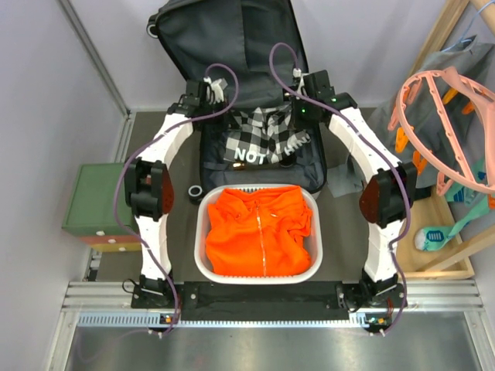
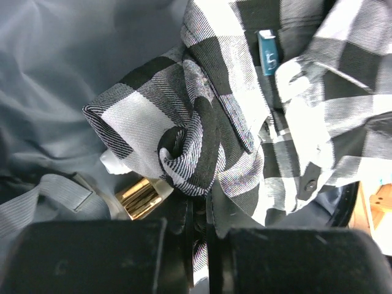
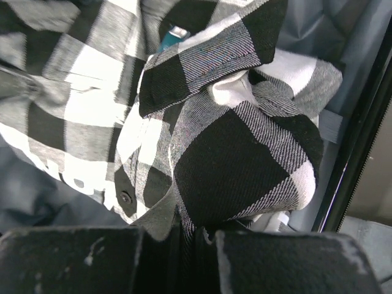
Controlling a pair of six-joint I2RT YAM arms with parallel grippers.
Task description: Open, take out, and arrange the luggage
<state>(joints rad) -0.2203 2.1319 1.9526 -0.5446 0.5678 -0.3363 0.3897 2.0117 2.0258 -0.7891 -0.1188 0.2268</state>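
Luggage (image 1: pixel 224 39) open; left gripper (image 2: pixel 199 223) and right gripper (image 3: pixel 197 236) each pinch checked shirt (image 1: pixel 259 131) (jaws pressed on cloth); we should lift both ends evenly, clearing its rim.

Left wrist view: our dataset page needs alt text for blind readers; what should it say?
The left gripper pinches a fold of a black-and-white checked shirt inside the grey-lined luggage. A small gold-capped object and a grey strap lie beside it.
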